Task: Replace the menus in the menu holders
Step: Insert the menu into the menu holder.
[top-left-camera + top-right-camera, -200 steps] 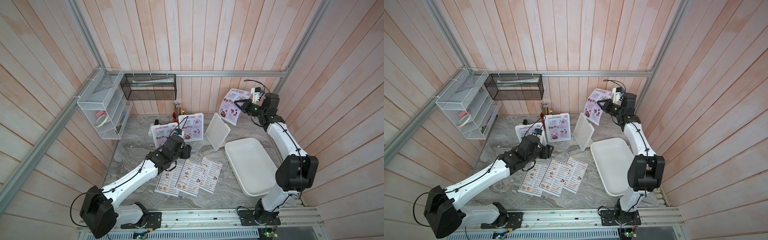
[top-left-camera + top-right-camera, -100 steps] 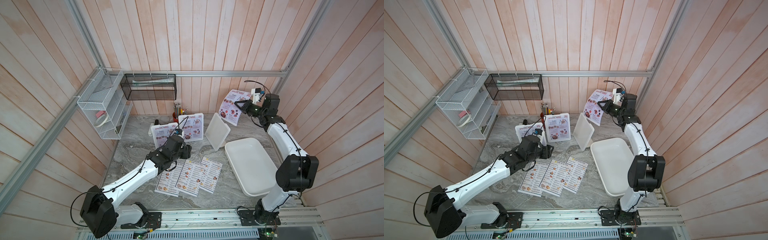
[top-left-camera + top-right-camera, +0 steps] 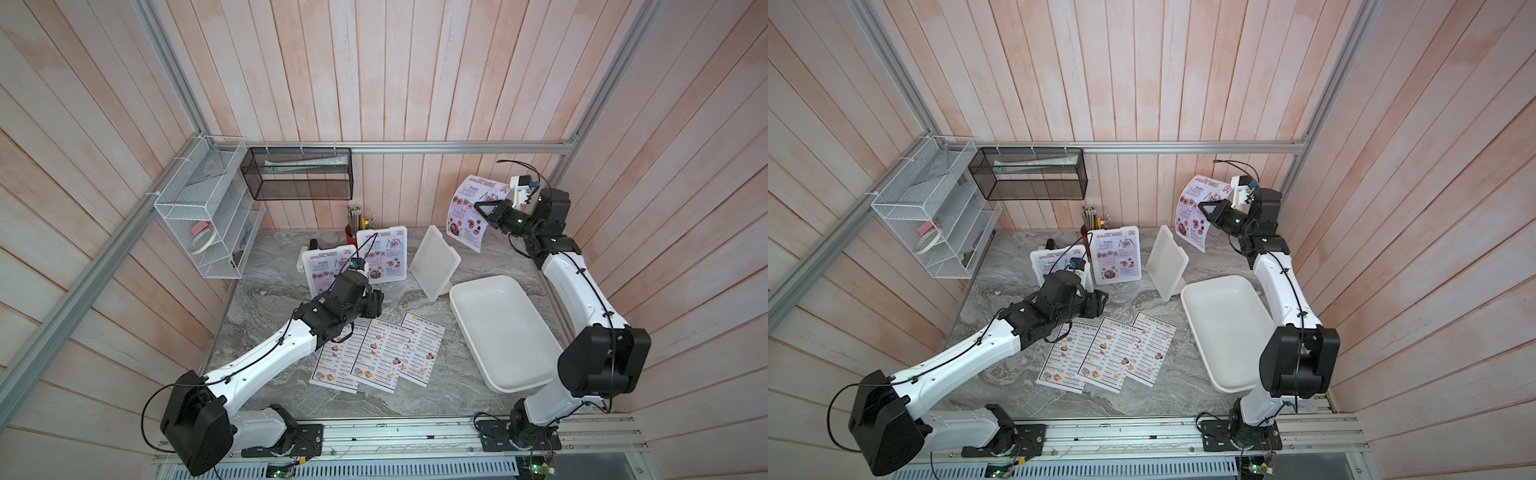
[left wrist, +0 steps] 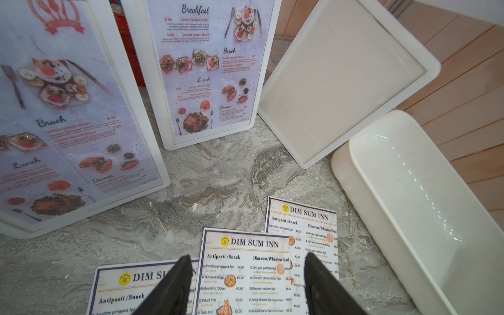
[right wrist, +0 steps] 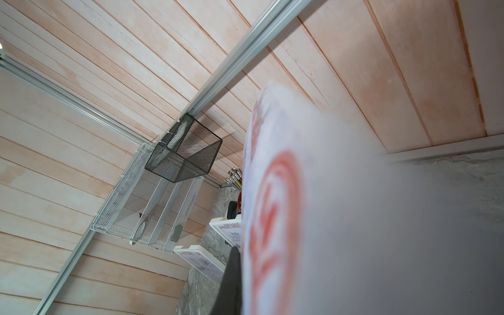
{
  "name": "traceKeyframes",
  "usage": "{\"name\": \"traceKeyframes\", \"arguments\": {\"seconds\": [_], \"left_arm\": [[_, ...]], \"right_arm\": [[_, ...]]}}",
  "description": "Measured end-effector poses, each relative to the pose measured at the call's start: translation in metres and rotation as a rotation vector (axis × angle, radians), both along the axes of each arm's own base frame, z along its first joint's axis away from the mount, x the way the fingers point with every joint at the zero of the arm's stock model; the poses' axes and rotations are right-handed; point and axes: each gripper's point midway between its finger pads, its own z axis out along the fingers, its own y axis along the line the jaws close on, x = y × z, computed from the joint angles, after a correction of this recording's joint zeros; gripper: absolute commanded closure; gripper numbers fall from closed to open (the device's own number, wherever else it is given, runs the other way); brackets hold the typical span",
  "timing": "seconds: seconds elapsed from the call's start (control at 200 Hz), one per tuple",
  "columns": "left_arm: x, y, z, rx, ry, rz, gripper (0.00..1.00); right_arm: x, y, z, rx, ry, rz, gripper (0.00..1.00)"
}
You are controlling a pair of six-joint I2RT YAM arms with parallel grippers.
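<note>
Left wrist view: left gripper (image 4: 246, 255), part-open, empty, over middle white "DIM SUM INN" paper menu (image 4: 245, 286), long axis fwd; right gripper (image 3: 478, 206) pinches lilac menu (image 3: 465, 226).

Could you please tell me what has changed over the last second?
Very little. The right tool, shut on a lilac menu, has carried it slightly to its right, still in the air. The left tool hovers open over the white menus as before. The holders and tray are unchanged.
</note>
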Motion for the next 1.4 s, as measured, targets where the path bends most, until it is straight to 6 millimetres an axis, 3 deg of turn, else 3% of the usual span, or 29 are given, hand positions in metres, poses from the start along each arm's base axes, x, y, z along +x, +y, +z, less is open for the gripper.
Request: {"name": "traceKeyframes", "arguments": {"seconds": [0.175,0.34,0.55,0.94,1.4], "left_arm": [[0.0,0.0,0.0,0.0,0.0,0.0,0.33],[0.0,0.0,0.0,0.0,0.0,-0.001,0.33],[-0.001,-0.002,0.0,0.0,0.0,-0.007,0.33],[0.001,-0.008,-0.015,0.02,0.028,-0.014,0.33],[0.002,-0.01,-0.012,0.015,0.021,-0.018,0.33]], "right_arm": [[-0.029,-0.005,0.021,-0.033,-0.05,-0.024,1.0],[-0.047,-0.01,0.004,-0.055,-0.023,-0.038,1.0],[-0.045,-0.018,-0.026,-0.061,0.055,-0.054,1.0],[-0.042,-0.031,-0.026,-0.065,0.051,-0.08,1.0],[-0.043,-0.033,-0.03,-0.063,0.057,-0.081,1.0]]}}
